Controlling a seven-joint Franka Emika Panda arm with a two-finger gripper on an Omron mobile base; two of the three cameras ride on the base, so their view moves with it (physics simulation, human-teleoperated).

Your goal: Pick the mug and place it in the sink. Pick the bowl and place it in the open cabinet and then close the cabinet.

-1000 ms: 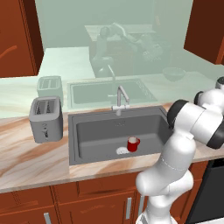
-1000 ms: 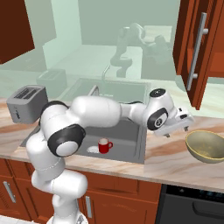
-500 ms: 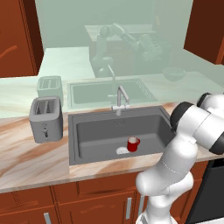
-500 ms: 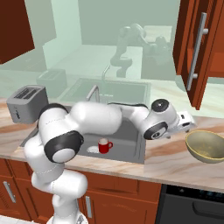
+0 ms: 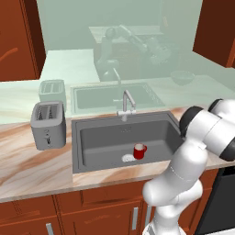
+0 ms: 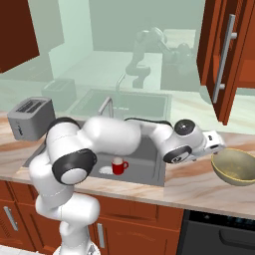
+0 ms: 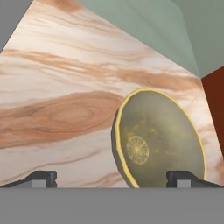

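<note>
1. Hand [image 7: 111,177], fingers spread wide and holding nothing, sits just beside the bowl [image 6: 236,166], which rests on the tabletop [image 6: 194,187] right of the sink [image 5: 96,142].
2. Mug [image 5: 139,151] already stands upright in the sink, near the drain.
3. To grasp well, I'd bring one finger inside the yellowish rim and one outside, at the near edge, then close firmly.
4. Cabinet [image 6: 223,60] door stands open above, so the lift should clear it.
</note>
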